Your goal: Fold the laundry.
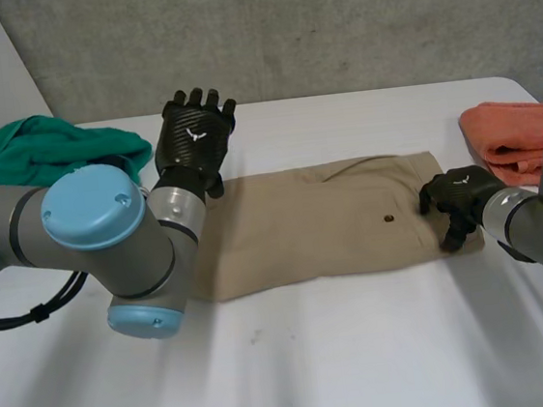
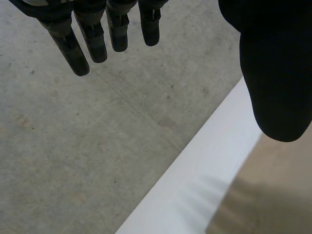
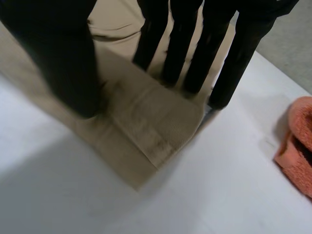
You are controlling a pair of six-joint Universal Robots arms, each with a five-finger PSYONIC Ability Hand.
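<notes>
Tan garment [image 1: 322, 220], flat on table [image 1: 365, 349]: right hand [image 1: 458, 201] half-curled on near end corner, unclosed; left hand [image 1: 193, 134] lifted, released; advise pinching all layers before folding across.

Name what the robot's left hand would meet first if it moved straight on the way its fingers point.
Probably nothing on the table: the left hand points past its far edge toward the grey concrete beyond, though depth is unclear.
</notes>
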